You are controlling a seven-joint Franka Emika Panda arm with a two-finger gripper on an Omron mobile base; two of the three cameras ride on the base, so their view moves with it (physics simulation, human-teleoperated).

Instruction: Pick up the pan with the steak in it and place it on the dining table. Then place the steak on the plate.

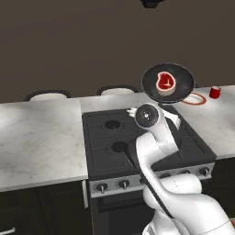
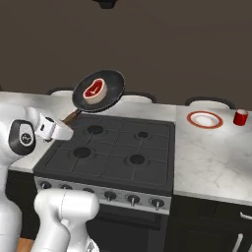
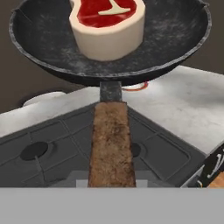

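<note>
While aloft, round black pan (image 2: 110,88), fat-rimmed red steak (image 2: 94,91), grainy wooden handle (image 3: 112,144).

I'm seeing black pan (image 1: 168,81) with brown speckled handle (image 3: 112,144); steak (image 2: 95,92) showing red, pale tan rim; plate (image 2: 204,119) white, red-orange rimmed; cup (image 2: 240,117) red; counter (image 1: 39,142) showing white-grey marbling; stove (image 2: 118,152) dark grey.
</note>
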